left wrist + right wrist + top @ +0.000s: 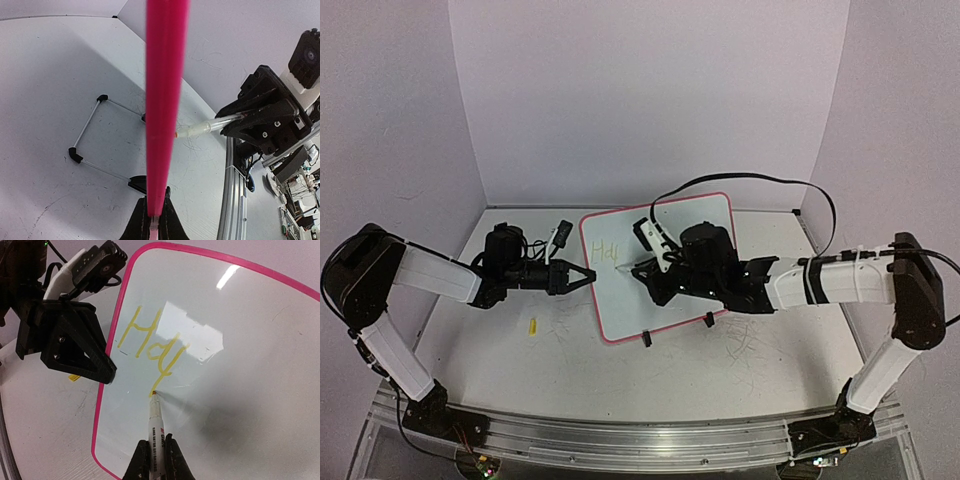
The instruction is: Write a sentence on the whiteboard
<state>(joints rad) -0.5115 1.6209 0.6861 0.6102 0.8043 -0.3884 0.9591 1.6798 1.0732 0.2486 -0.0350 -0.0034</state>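
The whiteboard [620, 305] with its red-pink rim stands tilted at the table's middle on two black clip feet [646, 341]. My left gripper [587, 276] is shut on its left rim, which shows edge-on as a pink bar [165, 100] in the left wrist view, clamped between the jaws [155, 220]. My right gripper [643, 268] is shut on a white marker [156, 425]. The marker's tip touches the board [240, 340] at the foot of the third letter. The sentence [150, 342] reads "Ha" plus a partly drawn "p" in yellow, and shows faintly from above [610, 250].
A small yellow cap [532, 325] lies on the scratched tabletop left of the board. A black cable [740, 180] arches over the board's far right. The board's wire stand [90, 125] rests on the table behind it. An aluminium rail [640, 440] runs along the near edge.
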